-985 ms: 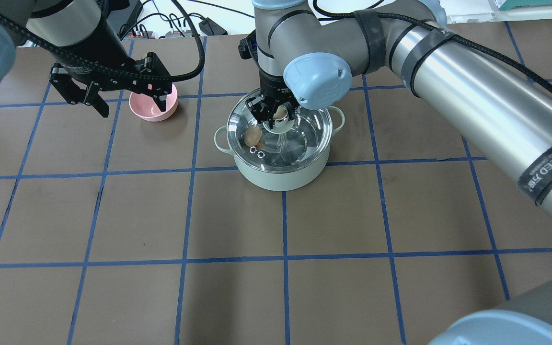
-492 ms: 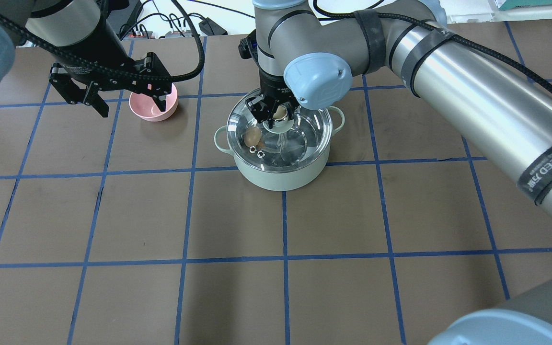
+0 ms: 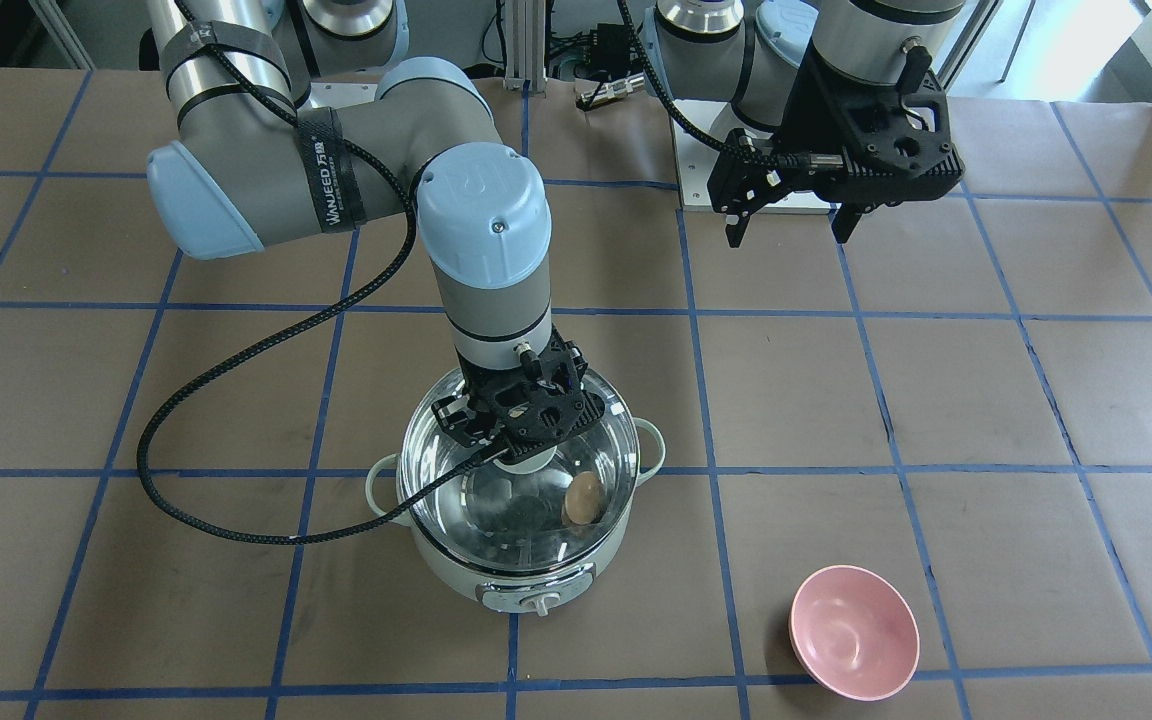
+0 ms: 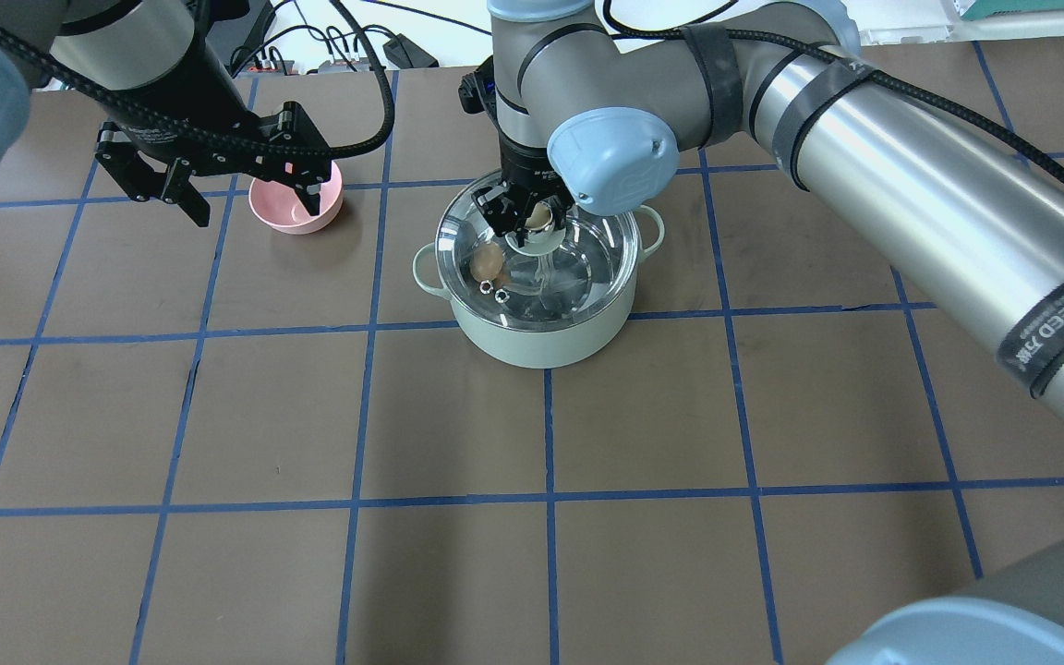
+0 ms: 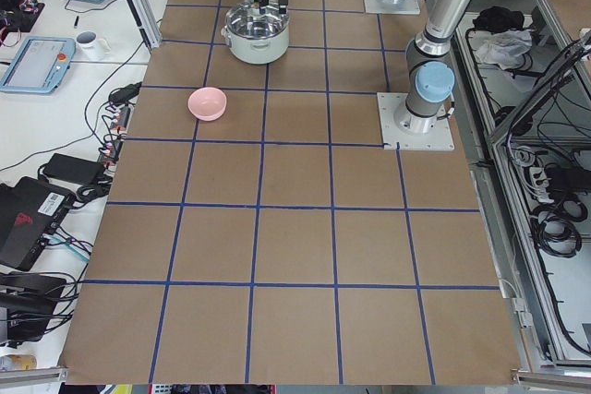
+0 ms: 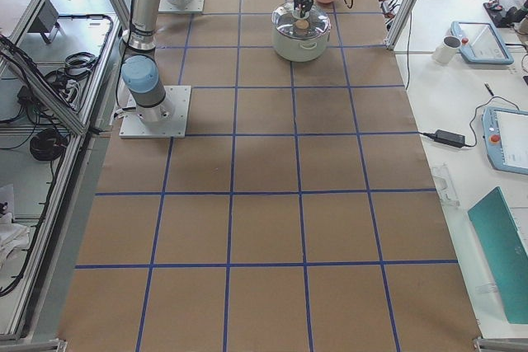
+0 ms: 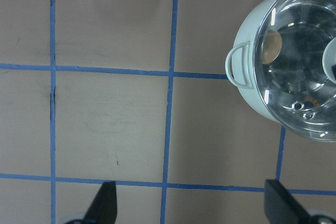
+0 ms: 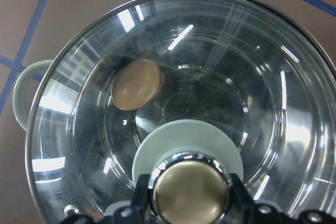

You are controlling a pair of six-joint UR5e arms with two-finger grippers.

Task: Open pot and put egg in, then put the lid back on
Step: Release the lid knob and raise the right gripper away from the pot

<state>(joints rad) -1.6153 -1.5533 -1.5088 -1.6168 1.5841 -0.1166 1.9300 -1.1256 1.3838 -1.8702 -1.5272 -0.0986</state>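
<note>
The pale mint-green pot (image 4: pixel 541 344) stands at the table's middle back, dial toward the operators' side (image 3: pixel 536 603). The clear glass lid (image 4: pixel 583 272) lies on its rim. The tan egg (image 4: pixel 488 265) lies inside on the steel bottom and shows through the glass in the right wrist view (image 8: pixel 136 84). My right gripper (image 4: pixel 532 220) reaches straight down and is shut on the lid's beige knob (image 8: pixel 190 190), a finger on each side. My left gripper (image 4: pixel 250 199) is open and empty, held above the table to the pot's left.
A small pink bowl (image 4: pixel 273 214) sits empty on the table left of the pot. Cables and a power brick (image 4: pixel 403 51) lie beyond the table's far edge. Brown mat with blue grid lines surrounds the pot.
</note>
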